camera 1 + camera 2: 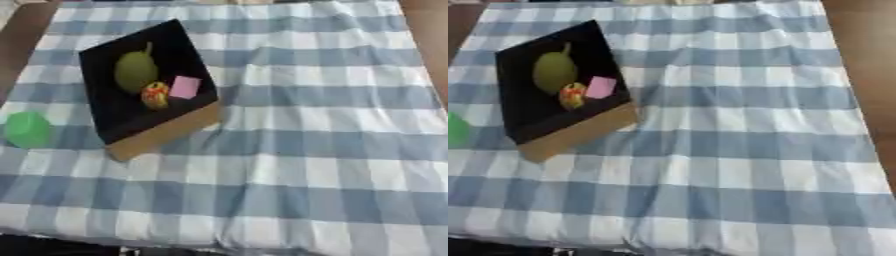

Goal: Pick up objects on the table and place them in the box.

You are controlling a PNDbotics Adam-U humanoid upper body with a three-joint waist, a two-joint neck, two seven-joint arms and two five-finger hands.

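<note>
A checked cloth [289, 165] lies nearest, a green block [26, 129] beside the box [166, 131]; neither robot hand shows.

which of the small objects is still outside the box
The green object on the checked cloth, left of the box. The pear, the red-yellow piece and the pink square lie inside it.

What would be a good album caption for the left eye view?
Box holding a green pear, a small red-yellow thing and a pink block; green object waits outside.
</note>
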